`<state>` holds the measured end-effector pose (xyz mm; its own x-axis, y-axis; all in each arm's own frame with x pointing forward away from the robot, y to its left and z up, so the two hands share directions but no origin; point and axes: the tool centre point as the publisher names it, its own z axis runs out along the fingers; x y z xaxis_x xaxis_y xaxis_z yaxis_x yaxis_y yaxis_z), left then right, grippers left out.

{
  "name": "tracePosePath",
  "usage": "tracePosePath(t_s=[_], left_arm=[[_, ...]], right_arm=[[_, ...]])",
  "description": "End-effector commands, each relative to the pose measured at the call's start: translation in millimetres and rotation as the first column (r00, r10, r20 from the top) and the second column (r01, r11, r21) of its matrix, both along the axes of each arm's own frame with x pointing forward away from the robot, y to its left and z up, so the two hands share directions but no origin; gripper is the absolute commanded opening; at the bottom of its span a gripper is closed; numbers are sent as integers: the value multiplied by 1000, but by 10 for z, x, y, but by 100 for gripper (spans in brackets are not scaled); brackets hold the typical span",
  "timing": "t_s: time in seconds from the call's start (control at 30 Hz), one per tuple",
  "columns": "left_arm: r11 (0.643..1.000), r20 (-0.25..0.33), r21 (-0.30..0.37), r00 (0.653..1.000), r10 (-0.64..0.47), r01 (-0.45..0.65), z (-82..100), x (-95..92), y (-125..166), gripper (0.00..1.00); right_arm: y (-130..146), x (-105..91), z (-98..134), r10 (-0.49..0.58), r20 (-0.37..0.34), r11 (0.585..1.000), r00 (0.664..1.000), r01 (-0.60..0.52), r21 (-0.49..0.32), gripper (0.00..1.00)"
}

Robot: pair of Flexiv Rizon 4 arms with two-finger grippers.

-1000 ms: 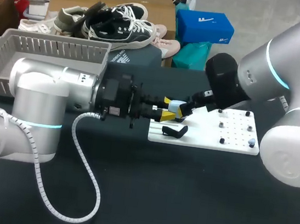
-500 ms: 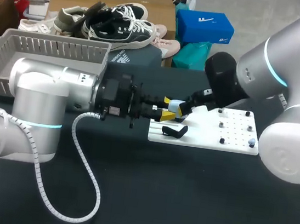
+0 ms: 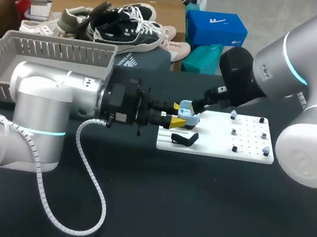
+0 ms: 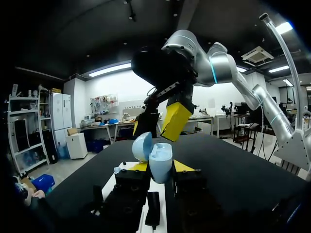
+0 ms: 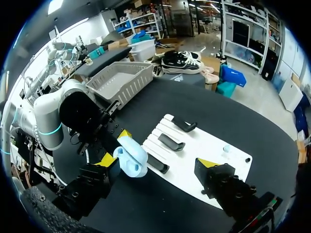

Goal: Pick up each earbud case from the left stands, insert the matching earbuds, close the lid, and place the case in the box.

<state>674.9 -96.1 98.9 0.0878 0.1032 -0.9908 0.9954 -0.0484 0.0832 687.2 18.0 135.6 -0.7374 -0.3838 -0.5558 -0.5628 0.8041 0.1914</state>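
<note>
Has the right gripper [image 4: 155,124] still at the case's open lid, fingers spread, gripping nothing. Holds the case, lid open, clamped in the left gripper [image 3: 177,114] at frame centre, over the white board's [image 3: 247,155] left edge. Probably means fetching earbuds [image 3: 265,149] next. Leaves open tabletop below; basket [image 3: 13,70] upper left.

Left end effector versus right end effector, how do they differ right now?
The left end effector is shut on the light blue earbud case; the right end effector is open, holding nothing. The left end effector lies roughly level, while the right end effector slants down toward the case from above. Both have yellow tips.
</note>
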Motion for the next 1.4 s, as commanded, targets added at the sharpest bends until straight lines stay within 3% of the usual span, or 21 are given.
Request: tracePosePath(t_s=[0.03,0.3,0.53,0.8,0.87,0.9,1.0,1.17,1.4], left_arm=[[1000,0,0,1000,-2,2,-6,8,-3,0],[1000,0,0,1000,-2,2,-6,8,-3,0],[1000,0,0,1000,-2,2,-6,8,-3,0],[1000,0,0,1000,-2,2,-6,8,-3,0],[1000,0,0,1000,-2,2,-6,8,-3,0],[1000,0,0,1000,-2,2,-6,8,-3,0],[1000,0,0,1000,-2,2,-6,8,-3,0],[1000,0,0,1000,-2,2,-6,8,-3,0],[1000,0,0,1000,-2,2,-6,8,-3,0]], right_arm=[[5,19,60,-16,27,1000,1000,16,-13,100],[-392,73,252,-99,130,989,987,112,-100,100],[-805,76,194,-180,165,957,970,212,-199,100],[-1067,47,71,-233,174,920,957,275,-278,100],[-1131,31,-9,-229,206,886,951,291,-361,88],[-1162,24,-66,-234,201,874,951,297,-385,86],[-1237,-14,-211,-239,202,825,950,308,-474,90],[-1330,-55,-343,-278,162,796,947,322,-513,92],[-1524,-95,-518,-329,123,712,936,332,-619,98]])
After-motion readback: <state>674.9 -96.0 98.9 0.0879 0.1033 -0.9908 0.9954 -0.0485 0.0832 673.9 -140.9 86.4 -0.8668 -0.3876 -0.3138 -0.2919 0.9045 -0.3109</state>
